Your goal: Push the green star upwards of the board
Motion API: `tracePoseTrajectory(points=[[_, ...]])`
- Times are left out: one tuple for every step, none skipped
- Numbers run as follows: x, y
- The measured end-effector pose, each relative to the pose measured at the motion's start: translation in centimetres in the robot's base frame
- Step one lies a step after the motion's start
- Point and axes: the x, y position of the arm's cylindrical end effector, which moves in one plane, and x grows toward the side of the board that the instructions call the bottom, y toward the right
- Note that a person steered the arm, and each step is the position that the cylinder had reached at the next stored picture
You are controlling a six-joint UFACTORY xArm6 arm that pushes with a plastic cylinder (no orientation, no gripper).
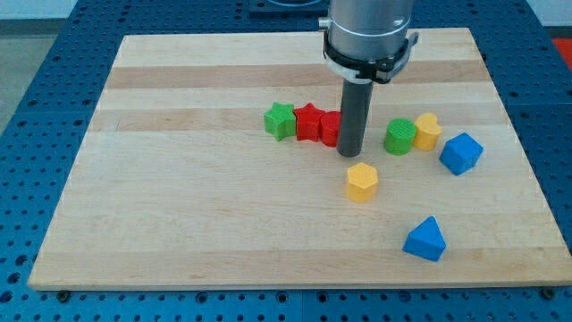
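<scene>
The green star (280, 119) lies on the wooden board (179, 197) a little above its middle. A red star (308, 122) touches its right side, and a second red block (330, 129) sits right of that, partly hidden by the rod. My tip (349, 153) rests on the board just right of and below the red block, about two block widths right of the green star.
A green cylinder (399, 136) and a yellow block (427, 131) stand right of the rod. A blue block (460, 153) is farther right. A yellow hexagonal block (362, 182) lies below the tip. A blue triangular block (424, 239) is at the lower right.
</scene>
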Motion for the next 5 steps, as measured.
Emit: tracePoseTrajectory(points=[[0.7, -0.1], [0.8, -1.5], [0.8, -5.1], [0.8, -8.3], [-0.5, -9.2]])
